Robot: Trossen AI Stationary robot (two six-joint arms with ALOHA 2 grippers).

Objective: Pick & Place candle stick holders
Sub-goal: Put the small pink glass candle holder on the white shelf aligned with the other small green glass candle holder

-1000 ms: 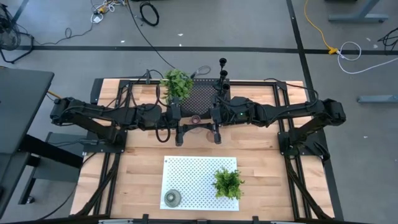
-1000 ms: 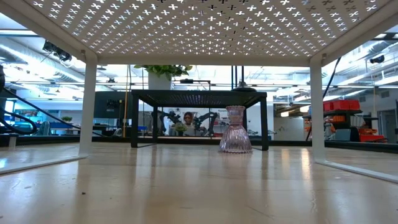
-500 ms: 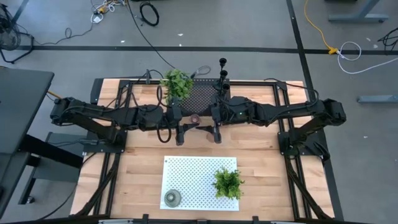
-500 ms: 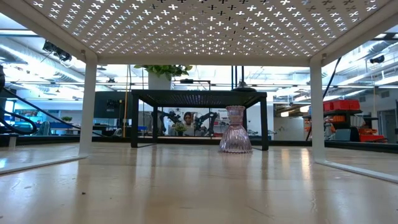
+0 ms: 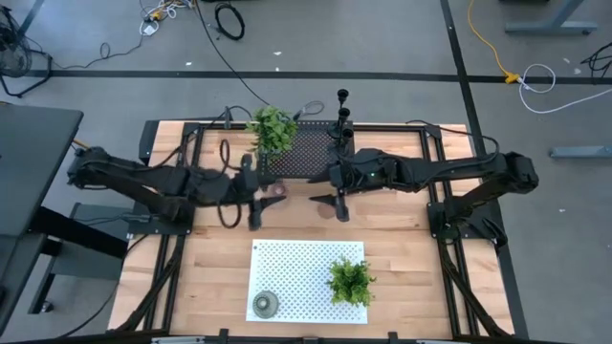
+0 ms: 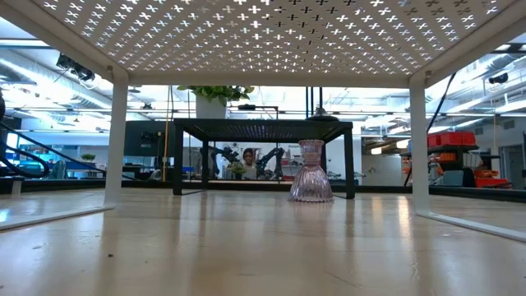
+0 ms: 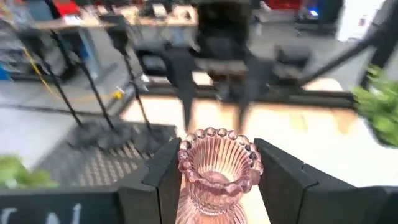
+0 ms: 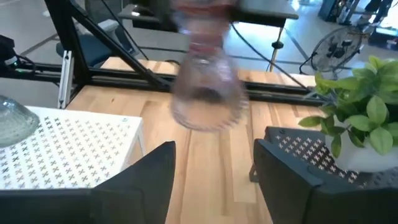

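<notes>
A pink glass candle stick holder [image 7: 217,165] hangs upright above the table's middle, with my left gripper [image 5: 271,194] shut on it. My right gripper [image 5: 320,198] stands open to its right, nothing between its fingers [image 8: 214,155]; the holder [image 8: 205,93] shows blurred beyond them. A second pink holder [image 6: 311,171] stands on its base on the table by the black mesh rack [image 5: 308,148]. Slim black holders [image 5: 342,117] stand at the rack's far right corner. An olive-green holder [image 5: 265,305] sits on the white perforated stand [image 5: 306,258]. My left gripper pinches the pink holder between its two fingers [image 7: 165,177] at the narrow waist below the scalloped cup [image 7: 189,196]. The fingers come about level from the table's left side. The holder stands upright, cup up, lifted clear of the table.
One leafy plant [image 5: 273,129] stands on the rack's far left corner and another [image 5: 351,280] on the white stand. Bare wood lies between the rack and the stand. Black frame rails [image 5: 435,205] run along the table's sides.
The pink holder stood between both grippers over the table's middle. It has come away from my right gripper, and my left gripper has carried it toward the table's left edge, still upright and clear of the table.
</notes>
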